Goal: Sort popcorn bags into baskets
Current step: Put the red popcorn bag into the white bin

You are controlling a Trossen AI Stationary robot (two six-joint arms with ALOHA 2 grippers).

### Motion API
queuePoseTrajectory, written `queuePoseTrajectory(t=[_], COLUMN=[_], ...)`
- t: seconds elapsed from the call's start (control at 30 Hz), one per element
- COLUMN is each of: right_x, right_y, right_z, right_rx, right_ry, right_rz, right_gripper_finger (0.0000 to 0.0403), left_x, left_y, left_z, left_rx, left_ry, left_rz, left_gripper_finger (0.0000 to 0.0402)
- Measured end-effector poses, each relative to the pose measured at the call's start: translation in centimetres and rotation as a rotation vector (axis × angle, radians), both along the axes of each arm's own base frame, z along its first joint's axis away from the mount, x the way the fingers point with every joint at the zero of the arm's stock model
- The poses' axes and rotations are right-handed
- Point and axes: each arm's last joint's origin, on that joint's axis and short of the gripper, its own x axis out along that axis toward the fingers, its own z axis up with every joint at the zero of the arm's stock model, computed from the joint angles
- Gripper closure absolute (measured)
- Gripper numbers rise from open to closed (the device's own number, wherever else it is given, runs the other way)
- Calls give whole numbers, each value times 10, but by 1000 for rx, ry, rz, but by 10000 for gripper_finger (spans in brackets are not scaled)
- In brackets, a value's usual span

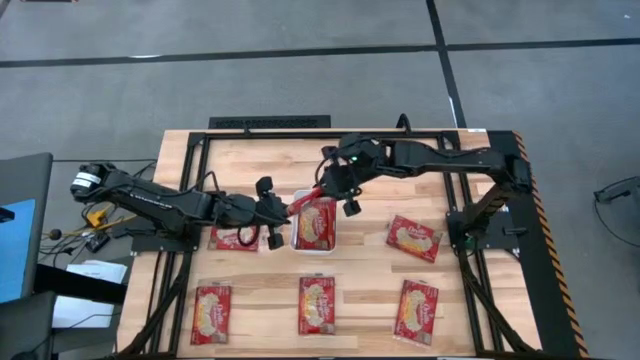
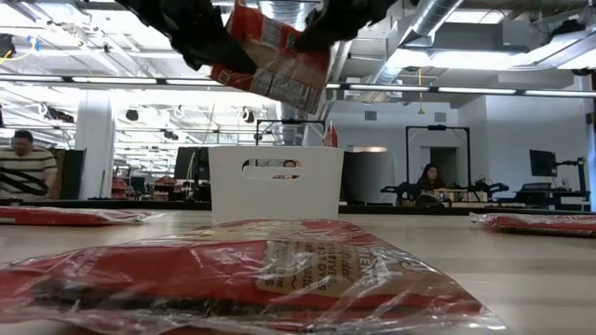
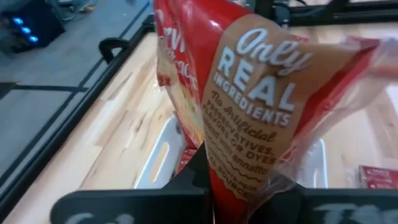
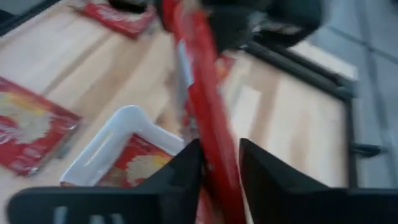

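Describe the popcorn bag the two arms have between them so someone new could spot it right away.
Start at the white basket near the middle of the wooden table. Just above its left end, one red popcorn bag hangs in the air between the left gripper and the right gripper. Every other bag lies flat on the table or in the basket.

Above the small white rectangular basket (image 1: 313,243) we see both dark grippers and a red plastic popcorn packet (image 1: 303,202) blocking entry.

Seven popcorn bags (image 1: 316,305), one white basket (image 1: 297,243), two arms
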Motion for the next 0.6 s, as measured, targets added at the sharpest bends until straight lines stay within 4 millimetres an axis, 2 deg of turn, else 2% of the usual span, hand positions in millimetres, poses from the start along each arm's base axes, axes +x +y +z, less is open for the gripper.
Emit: queuePoseTrajectory(t=[0.13, 0.23, 0.3, 0.4, 0.47, 0.6], right_x=[-9, -9, -8, 4, 4, 8], right_y=[9, 19, 24, 31, 31, 32], right_z=[16, 20, 21, 21, 14, 11], right_rx=[-71, -125, -164, -195, -186, -202], right_ry=[-46, -69, -62, -62, 35, 121], right_rz=[-6, 25, 46, 76, 84, 104], right_gripper_finger=[215, 206, 209, 221, 229, 251], left_x=[0, 5, 12, 25, 31, 39], left_y=[-2, -4, -5, -7, -8, -8], left_z=[0, -2, -8, -19, -24, -25], left_rx=[0, 0, 11, 45, 57, 77], left_ry=[-23, -51, -57, -55, -68, -76], left_rz=[73, 125, 133, 138, 161, 216], left_gripper_finger=[397, 397, 397, 397, 397, 395])
